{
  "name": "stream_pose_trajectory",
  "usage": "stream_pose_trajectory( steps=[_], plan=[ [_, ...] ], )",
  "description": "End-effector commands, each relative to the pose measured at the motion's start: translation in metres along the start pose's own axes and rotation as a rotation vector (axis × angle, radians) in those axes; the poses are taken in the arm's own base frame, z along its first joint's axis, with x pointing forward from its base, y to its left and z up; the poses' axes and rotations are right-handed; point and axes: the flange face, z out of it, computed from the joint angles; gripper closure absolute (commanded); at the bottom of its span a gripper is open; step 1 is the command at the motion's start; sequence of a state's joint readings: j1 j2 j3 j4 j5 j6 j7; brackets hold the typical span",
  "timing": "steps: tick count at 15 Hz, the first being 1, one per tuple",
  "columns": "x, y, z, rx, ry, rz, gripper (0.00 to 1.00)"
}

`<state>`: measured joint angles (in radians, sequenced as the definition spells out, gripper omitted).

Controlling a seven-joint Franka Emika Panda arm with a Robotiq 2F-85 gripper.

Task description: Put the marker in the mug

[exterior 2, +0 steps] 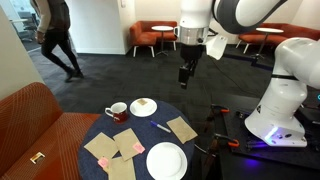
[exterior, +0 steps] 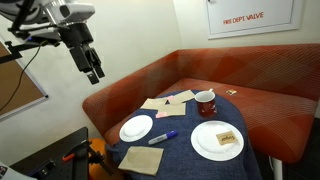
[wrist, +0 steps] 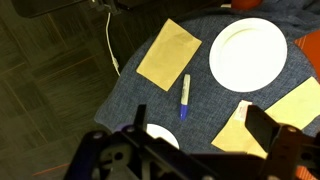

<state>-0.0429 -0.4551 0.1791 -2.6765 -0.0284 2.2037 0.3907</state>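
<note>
The marker (exterior: 165,136), blue with a whitish part, lies flat on the round dark blue table (exterior: 180,150) between two white plates; it also shows in an exterior view (exterior 2: 163,127) and the wrist view (wrist: 185,96). The dark red mug (exterior: 205,102) stands upright at the far side of the table, and shows in an exterior view (exterior 2: 118,111); it is out of the wrist view. My gripper (exterior: 92,68) hangs high above the table's edge, open and empty, as in an exterior view (exterior 2: 185,72). In the wrist view its fingers (wrist: 203,125) are spread, with the marker below.
An empty white plate (exterior: 136,128) and a white plate with a small tan card (exterior: 217,140) flank the marker. Tan napkins (exterior: 142,158) lie on the table. A red sofa (exterior: 250,95) curves behind it. A white cable (wrist: 110,45) lies on the floor.
</note>
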Motion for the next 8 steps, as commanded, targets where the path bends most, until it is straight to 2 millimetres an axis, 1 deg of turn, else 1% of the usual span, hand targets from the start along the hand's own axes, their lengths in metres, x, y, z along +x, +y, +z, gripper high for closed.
stream_pose_trajectory(
  steps=[1,8],
  plan=[
    [0.002,-0.006,0.031,0.021,-0.005,0.059,0.00],
    [0.004,-0.016,0.087,0.063,0.025,0.154,0.00]
  ],
)
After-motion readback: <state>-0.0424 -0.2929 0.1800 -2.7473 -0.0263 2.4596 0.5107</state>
